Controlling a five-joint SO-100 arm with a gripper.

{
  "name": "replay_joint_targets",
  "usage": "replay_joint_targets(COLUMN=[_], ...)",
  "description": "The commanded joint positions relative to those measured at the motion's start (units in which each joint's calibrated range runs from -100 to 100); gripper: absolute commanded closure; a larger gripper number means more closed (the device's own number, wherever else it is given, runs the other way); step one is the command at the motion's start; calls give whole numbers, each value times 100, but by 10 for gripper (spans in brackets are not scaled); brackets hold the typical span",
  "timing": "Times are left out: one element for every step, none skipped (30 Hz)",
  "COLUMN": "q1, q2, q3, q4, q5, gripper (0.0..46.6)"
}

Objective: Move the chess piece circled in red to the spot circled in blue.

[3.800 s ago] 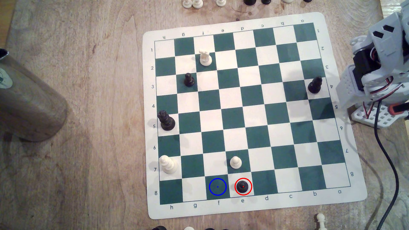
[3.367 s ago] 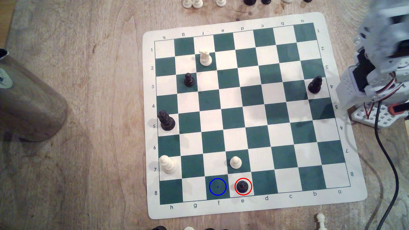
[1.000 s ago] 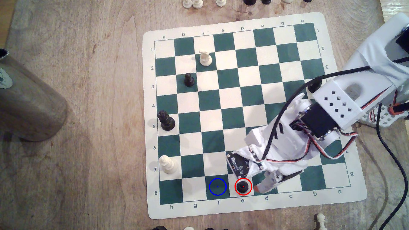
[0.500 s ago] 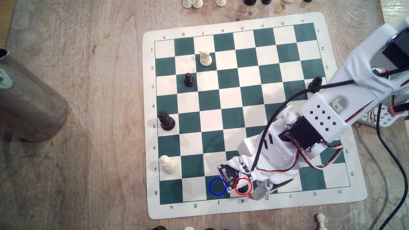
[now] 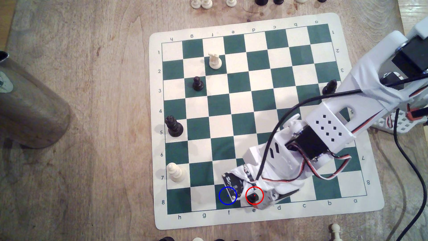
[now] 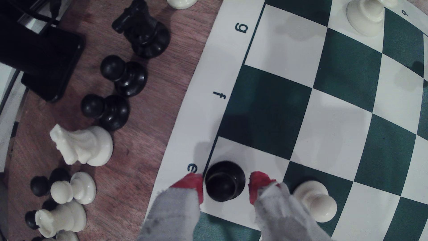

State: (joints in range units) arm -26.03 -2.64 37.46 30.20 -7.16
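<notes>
In the exterior view, taken from the left, the blue-ringed square [image 5: 227, 195] is seen on the board's [image 5: 254, 222] near edge, partly overlapped by the arm's circuit board. Just to its right the black piece [image 5: 253, 197] stands upright on the cream square ringed in red, under the gripper [image 5: 261, 199]. In the wrist view the gripper [image 6: 225, 185] is spread, one red fingertip [image 6: 191, 185] on each side of the piece [image 6: 225, 180], with a narrow gap left on each side; nothing is pinched yet. A white pawn [image 6: 316, 199] stands just beyond one finger.

The piece is judged light, rigid and smooth, so slipping is likely. It is best taken low on the round body, squarely across its width, and lifted straight to keep the pawn untouched.
</notes>
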Motion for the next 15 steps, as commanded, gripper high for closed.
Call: replay_joint_targets(q1=[42,42,42,49,49,49,42,42,34,18,18,10,3,3,3], q2=[-59,-50,-50,-50,-59,-67,-101,-127,-152,-194,-271,-330,-398,-458,-593], q3=[-473,-473,-473,-482,-482,-482,-482,-482,-482,-482,-482,-500,-518,-555,-645], q4=[-145,-153,-153,-153,-145,-121,-72,-55,-39,-14,27,68,150,223,453], q5=[10,15,20,24,29,39,49,49,49,44,39,29,29,29,20], gripper=[369,379,392,408,423,439,464,464,464,464,464,464,464,464,464])
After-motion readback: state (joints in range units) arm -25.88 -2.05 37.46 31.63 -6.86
